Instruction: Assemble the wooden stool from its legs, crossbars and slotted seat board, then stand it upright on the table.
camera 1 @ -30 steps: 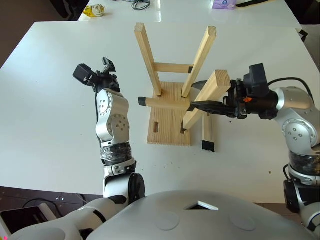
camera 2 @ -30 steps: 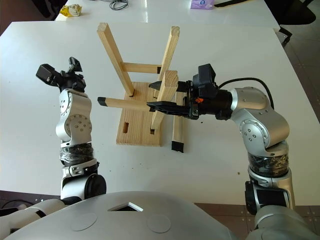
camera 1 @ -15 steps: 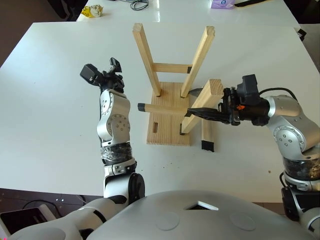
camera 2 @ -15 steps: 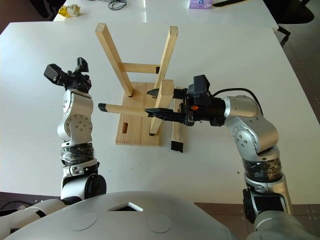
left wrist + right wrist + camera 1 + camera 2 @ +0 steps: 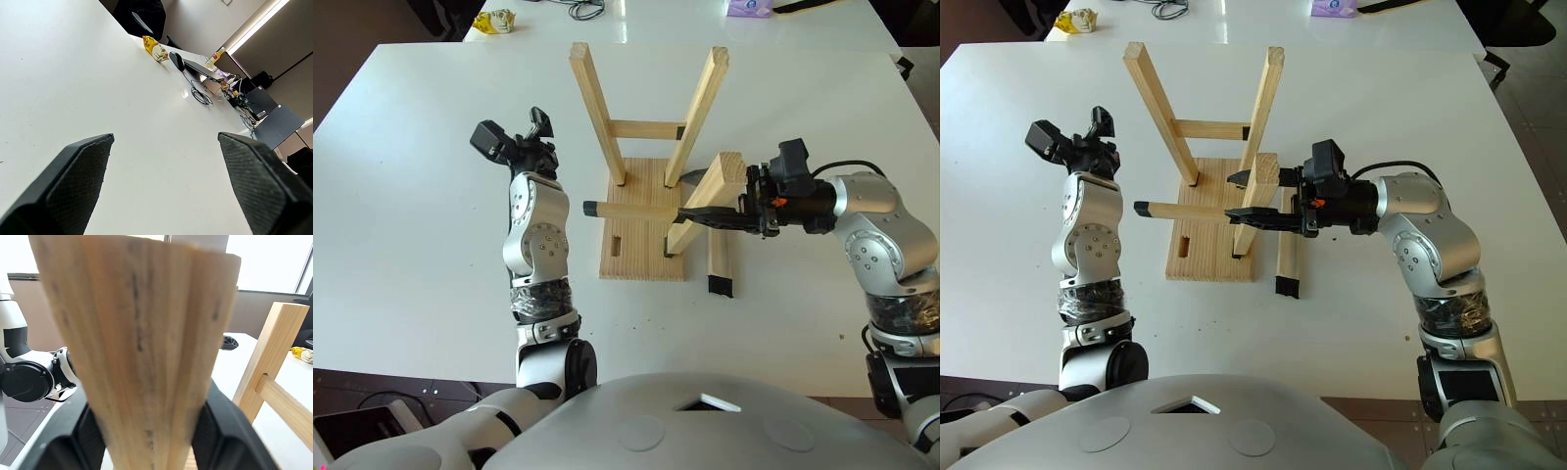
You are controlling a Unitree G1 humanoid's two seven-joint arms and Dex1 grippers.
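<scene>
Pale wood parts of a stool sit mid-way on a white table (image 5: 411, 215). The slotted seat board (image 5: 641, 257) lies flat. Two legs (image 5: 597, 113) stand in its far end, leaning apart towards their tops, joined by a short crossbar (image 5: 646, 129). A third leg (image 5: 707, 191) tilts over the board's right edge, its lower end down at the board. The right pincer (image 5: 702, 212) is closed on this leg from the right, one dark finger on each side of the wood. A longer crossbar (image 5: 626, 209) with a black tip runs level from the third leg out to the left, across the board. One loose bar (image 5: 718, 262) with a black end lies on the table just right of the board. The left pincer (image 5: 165, 147) is held up well left of the stool, spread wide, with nothing between its fingers
</scene>
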